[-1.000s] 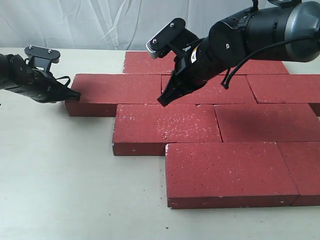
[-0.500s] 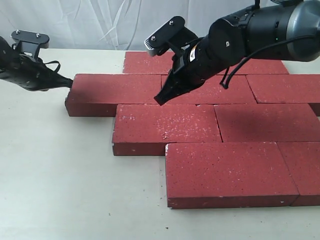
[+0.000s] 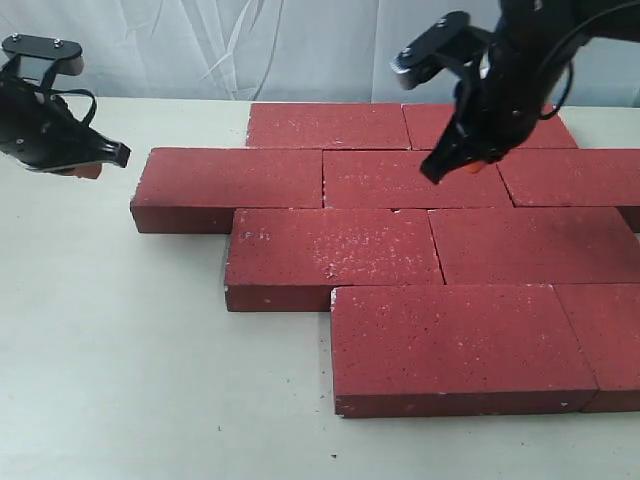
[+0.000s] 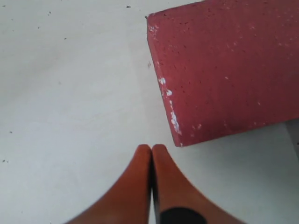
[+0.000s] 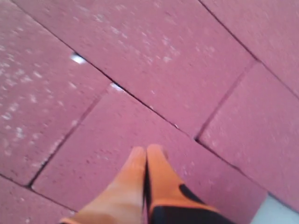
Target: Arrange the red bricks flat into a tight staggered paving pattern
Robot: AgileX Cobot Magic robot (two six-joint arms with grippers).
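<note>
Off-white tabletop (image 3: pixel 120 380), lightly dirt-specked, carries the whole job. Nearest the camera lies the front dark red rectangular paver brick (image 3: pixel 450 345); take it as the ref.

Handling: the red bricks look stiff, dense & heavy, w/ a gritty skin that shouldn't slip. The face is prob. too wide for these narrow fingers. My guess is they're best shoved at an end or long side w/ closed tips, or pinched across the thickness at a free edge. Corners show white chips, so edges may crumble if knocked.

Looks: flat, thick slabs, matte red flecked white. Approx. nine lie flat in four rows stepping back from the front brick, joints tight, each row offset sideways vs. the next.

Behind & left of the front brick, the third row's end brick (image 3: pixel 235 185) sticks out furthest. The left gripper (image 4: pixel 152 150) hovers just off its end, not touching, fingers pressed together, empty. Behind & right of the front brick, the right gripper (image 5: pixel 146 151) hangs over the third row, likewise pinched closed on nothing.

Furthest back: white draped curtain (image 3: pixel 200 50).
</note>
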